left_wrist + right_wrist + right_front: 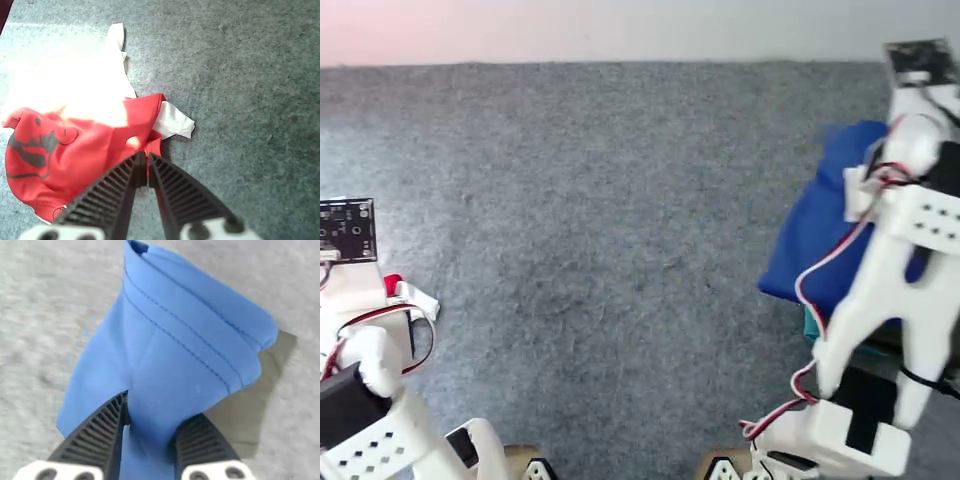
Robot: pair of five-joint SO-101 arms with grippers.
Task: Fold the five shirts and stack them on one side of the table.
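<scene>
A crumpled red shirt (pixel 65 155) with a dark print lies on the grey tabletop, with a white shirt (pixel 75 75) bunched against it. My left gripper (pixel 146 159) is shut above the red shirt's edge. In the high view the left arm (pixel 360 380) sits at the near left corner with a bit of the red shirt (pixel 392 287) beside it. A blue shirt (pixel 180 350) hangs folded over between the fingers of my right gripper (pixel 152 415), which is shut on it. The blue shirt (pixel 825 230) is held up near the table's right edge under the right arm (pixel 880 290).
A teal edge of cloth (pixel 812 322) peeks out beneath the blue shirt. The grey carpet-like tabletop (pixel 600 200) stretches wide between the two arms. A pale wall runs along the far edge.
</scene>
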